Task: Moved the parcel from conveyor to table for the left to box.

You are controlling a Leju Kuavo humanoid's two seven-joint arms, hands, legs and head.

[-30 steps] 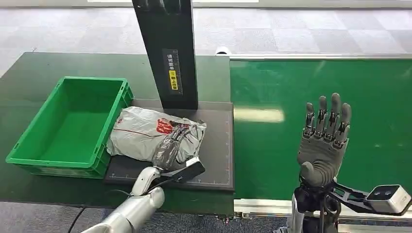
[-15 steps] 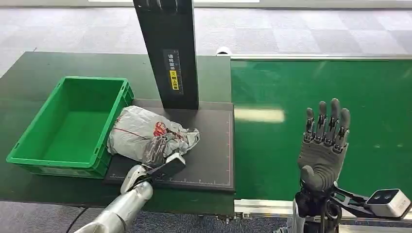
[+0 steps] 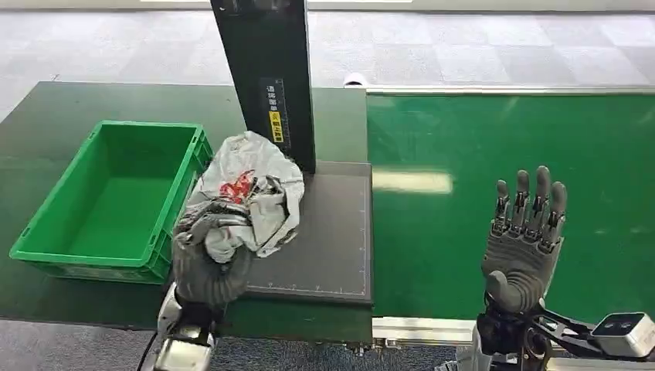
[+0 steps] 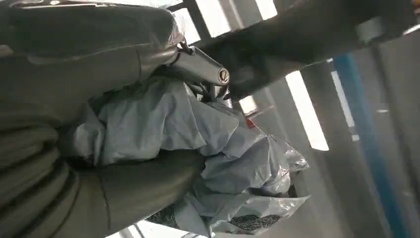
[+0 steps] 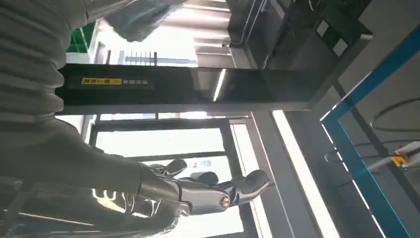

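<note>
The green crate (image 3: 108, 201) sits open at the left of the bench (image 3: 46, 124). Beside it the left hand (image 3: 207, 259) grips the parcel (image 3: 251, 189), lifted over the black mat (image 3: 324, 239): a soft, light, crinkly bag that sags, best bunched mid-body. The right hand (image 3: 525, 239) is spread and empty above the conveyor (image 3: 502, 131).

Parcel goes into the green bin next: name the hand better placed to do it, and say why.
Left. The left hand already grips the parcel, raised right beside the green bin. The right hand is open and empty over the conveyor, far from both.
</note>
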